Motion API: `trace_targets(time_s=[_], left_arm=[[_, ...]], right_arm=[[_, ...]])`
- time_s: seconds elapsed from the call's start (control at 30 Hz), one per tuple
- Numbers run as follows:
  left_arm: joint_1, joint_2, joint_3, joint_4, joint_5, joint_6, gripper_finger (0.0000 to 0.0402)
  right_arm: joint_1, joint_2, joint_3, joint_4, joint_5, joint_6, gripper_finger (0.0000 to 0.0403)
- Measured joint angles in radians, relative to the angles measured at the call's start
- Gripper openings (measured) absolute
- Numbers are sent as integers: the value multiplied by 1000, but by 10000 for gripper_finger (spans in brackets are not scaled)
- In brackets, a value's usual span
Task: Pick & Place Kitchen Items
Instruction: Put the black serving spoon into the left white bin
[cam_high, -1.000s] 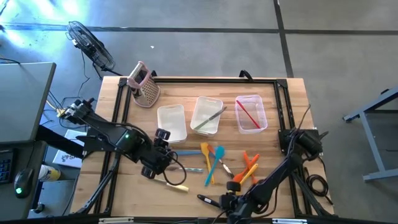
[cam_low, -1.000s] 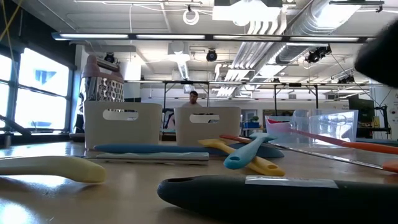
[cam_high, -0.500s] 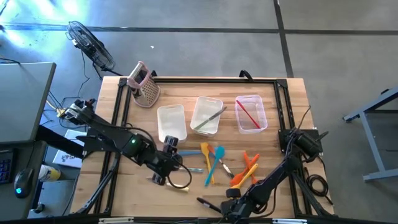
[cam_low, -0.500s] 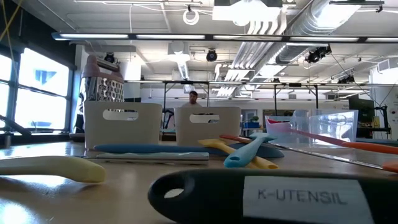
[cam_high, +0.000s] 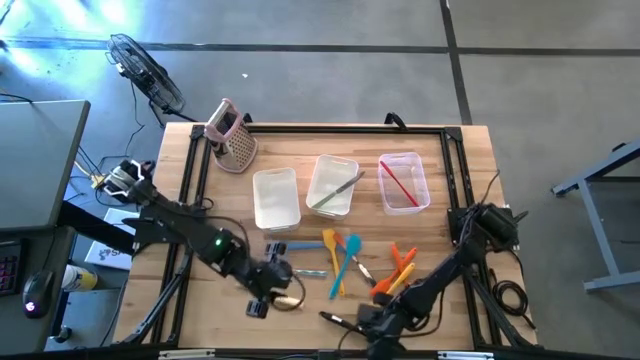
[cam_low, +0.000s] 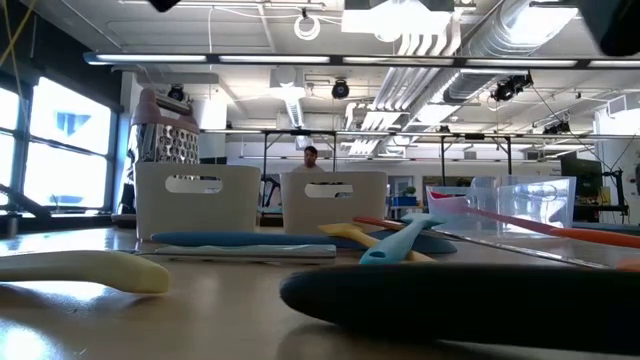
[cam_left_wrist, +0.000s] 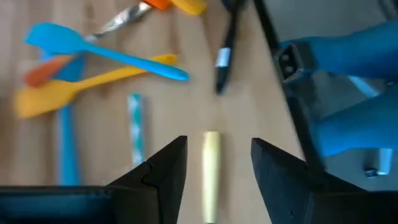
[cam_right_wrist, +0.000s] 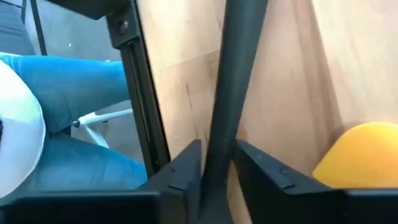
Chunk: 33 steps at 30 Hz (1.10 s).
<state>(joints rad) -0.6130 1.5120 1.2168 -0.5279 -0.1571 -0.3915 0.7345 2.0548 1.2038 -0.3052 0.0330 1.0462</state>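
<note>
Grey concrete floor, standing fan; ceiling pipes, bright windows

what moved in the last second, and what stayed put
The left gripper came down toward the pale yellow utensil, fingers open astride its handle. The right gripper was closing on the black ladle handle, dragging it slightly. The three bins, grater and coloured spatulas stayed put.

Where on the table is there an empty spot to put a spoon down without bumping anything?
Bare wood lies along the right edge of the table, beside the bin with the red utensil, and at the back between the grater and the bins. The front middle is crowded: spatulas, the left pincer over a pale yellow handle, the right pincer around a black handle.
</note>
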Motion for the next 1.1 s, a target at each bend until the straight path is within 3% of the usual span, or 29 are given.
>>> trace_targets(time_s=[0.1, 0.23, 0.5, 0.67, 0.8, 1.1], left_arm=[[-64, 0, -78, 154, -37, -50, 173], [-151, 0, -198, 420, -90, -63, 173], [-266, 34, -393, 924, -313, 47, 173], [-256, 91, -412, 1110, -396, 168, 173], [-214, 120, -412, 1201, -398, 294, 173], [-66, 119, -411, 1276, -232, 388, 173]], right_arm=[[-21, 0, -1, -6, -44, 17, 35], [-21, 0, -1, -7, -15, -5, 34], [5, -23, -5, -7, 40, -45, 34], [52, -101, -16, -77, 188, -73, 34], [92, -184, -17, -142, 352, -100, 34], [192, -277, -11, -150, 735, -242, 34]])
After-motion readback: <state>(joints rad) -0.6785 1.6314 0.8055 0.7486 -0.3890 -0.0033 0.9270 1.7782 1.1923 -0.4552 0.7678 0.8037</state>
